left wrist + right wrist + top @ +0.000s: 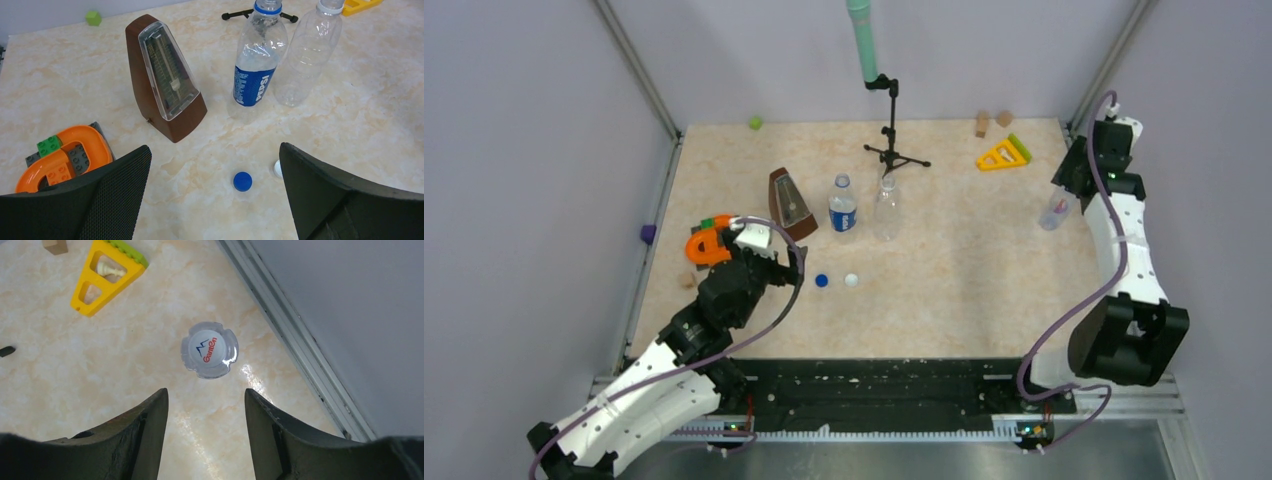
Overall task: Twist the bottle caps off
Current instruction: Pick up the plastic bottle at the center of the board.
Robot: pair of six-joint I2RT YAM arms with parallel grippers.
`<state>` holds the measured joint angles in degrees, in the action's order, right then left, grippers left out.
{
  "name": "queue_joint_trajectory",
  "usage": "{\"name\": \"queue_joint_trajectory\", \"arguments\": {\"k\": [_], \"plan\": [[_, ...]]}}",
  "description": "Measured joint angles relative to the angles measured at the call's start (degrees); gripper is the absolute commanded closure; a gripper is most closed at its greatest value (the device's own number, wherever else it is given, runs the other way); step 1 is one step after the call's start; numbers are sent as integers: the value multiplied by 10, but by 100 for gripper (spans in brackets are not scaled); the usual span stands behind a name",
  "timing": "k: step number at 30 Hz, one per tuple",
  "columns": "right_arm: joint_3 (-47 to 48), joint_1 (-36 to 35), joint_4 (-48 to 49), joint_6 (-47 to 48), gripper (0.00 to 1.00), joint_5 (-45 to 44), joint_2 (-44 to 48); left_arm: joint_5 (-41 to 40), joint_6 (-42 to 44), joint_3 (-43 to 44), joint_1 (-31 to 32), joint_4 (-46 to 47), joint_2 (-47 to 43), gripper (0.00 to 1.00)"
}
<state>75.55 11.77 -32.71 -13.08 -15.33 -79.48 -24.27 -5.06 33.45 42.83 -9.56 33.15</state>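
Loose caps: a small dark blue round plastic screw cap (242, 181) and a small plain white round plastic screw cap (852, 280) are lying flat on the beige marbled worktop (964, 280). They are lying side by side without touching, off the near-right side of the brown wooden pyramid metronome (167, 85).
Capped bottle: a bluish-tinted clear plastic bottle (1055, 211) is standing upright far to the right of the metronome. It is wearing a white screw cap with a red and blue logo (209, 346).
Other bottles: a clear plastic bottle with a blue-and-white label (254, 75) is standing just right of the metronome. A plain clear plastic bottle (307, 55) is standing just beyond it, further from the metronome.
Left claw (215, 150): it is gaping fully wide and gripping nothing. The blue cap is lying on the worktop ahead of the gap between the two black fingers, and the plain white cap is peeping out beside the right finger.
Right claw (206, 392): its jaws are standing partly apart with nothing between them. It is pointing down at a slant, and the logo cap is sitting below and just beyond the fingertips, untouched.
Left arm: it is stretching forward from its base, its wrist hanging off the metronome's near-left side by an orange arched brick toy (65, 160).
Right arm: it is reaching up and away from its base, bending over the bluish bottle, far right of the metronome.
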Motion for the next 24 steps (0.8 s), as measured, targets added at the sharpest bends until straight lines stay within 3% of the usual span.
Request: {"name": "queue_joint_trajectory", "arguments": {"k": [7,20,24], "plan": [[23,0,-5,7,49,15,-53,0,-6,-15,0,4,-2,1],[42,0,-4,19,50,-4,-91,0,-8,-23,0,10,-19,1],[47,0,-3,22,57,-7,-103,0,-8,-24,0,10,-19,1]]}}
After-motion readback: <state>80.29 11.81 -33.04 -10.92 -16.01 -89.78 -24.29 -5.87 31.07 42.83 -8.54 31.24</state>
